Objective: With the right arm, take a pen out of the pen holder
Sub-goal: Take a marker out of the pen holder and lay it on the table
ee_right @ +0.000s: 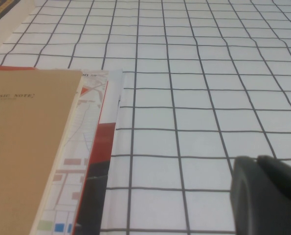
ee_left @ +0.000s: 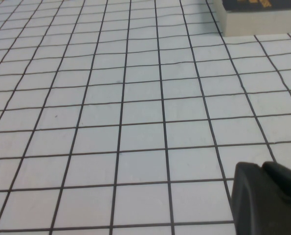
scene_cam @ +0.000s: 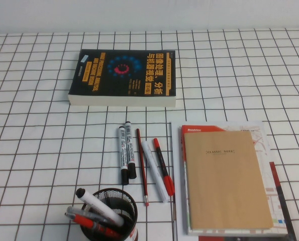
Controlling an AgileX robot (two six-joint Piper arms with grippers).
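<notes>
Now | right gripper (ee_right: 262, 176) pressed shut, over checked cloth (ee_right: 184, 98) just beside brown notebook (ee_right: 23, 147) | left gripper (ee_left: 265, 181) — state cannot be told — over cloth near textbook (ee_left: 257, 19) | mesh pen holder (scene_cam: 133, 216) at near table edge, pens (scene_cam: 100, 207) inside; loose pens (scene_cam: 154, 170) just beyond

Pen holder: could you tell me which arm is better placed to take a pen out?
Left, probably: the pen holder stands left of centre, and the left gripper hangs over the checked cloth on that side; the shut right gripper sits beyond the notebooks, farther off.
</notes>
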